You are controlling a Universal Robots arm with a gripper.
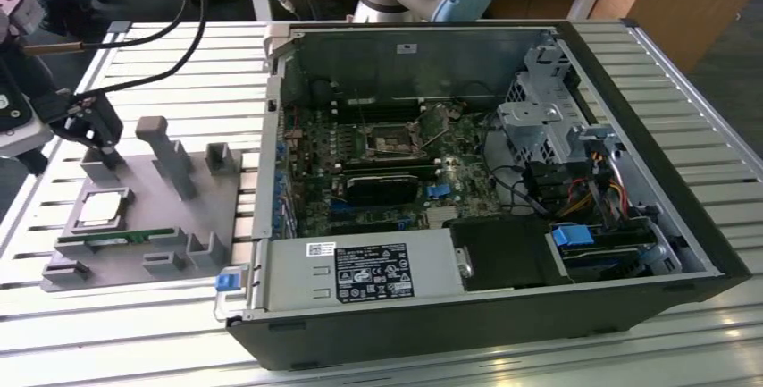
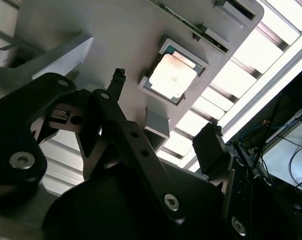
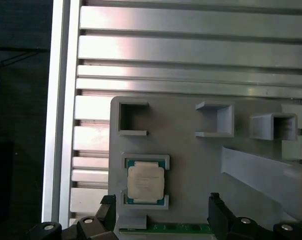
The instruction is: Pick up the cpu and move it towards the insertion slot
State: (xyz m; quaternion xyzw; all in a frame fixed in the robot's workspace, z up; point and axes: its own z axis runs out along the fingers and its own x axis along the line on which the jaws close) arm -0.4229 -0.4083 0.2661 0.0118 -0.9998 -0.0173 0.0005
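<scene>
The cpu (image 1: 102, 207), a flat square chip with a silvery top, lies in a square recess of the grey plastic fixture (image 1: 227, 199) on the exterior view's left. Both wrist views look down on the cpu (image 3: 146, 183) (image 2: 173, 76) in that recess. My gripper (image 1: 93, 135) hangs open just above the fixture's far end, a little short of the chip, with nothing between its black fingers (image 3: 217, 214). The insertion slot (image 1: 390, 144), a dark square socket in a metal frame, sits on the motherboard inside the open computer case, well off to the exterior view's right.
A thin green memory stick (image 1: 120, 239) lies in the fixture beside the cpu. Grey posts (image 1: 167, 159) rise from the fixture near my gripper. The case wall (image 1: 277, 137) stands between fixture and motherboard. Everything rests on a slatted aluminium table (image 1: 167, 65).
</scene>
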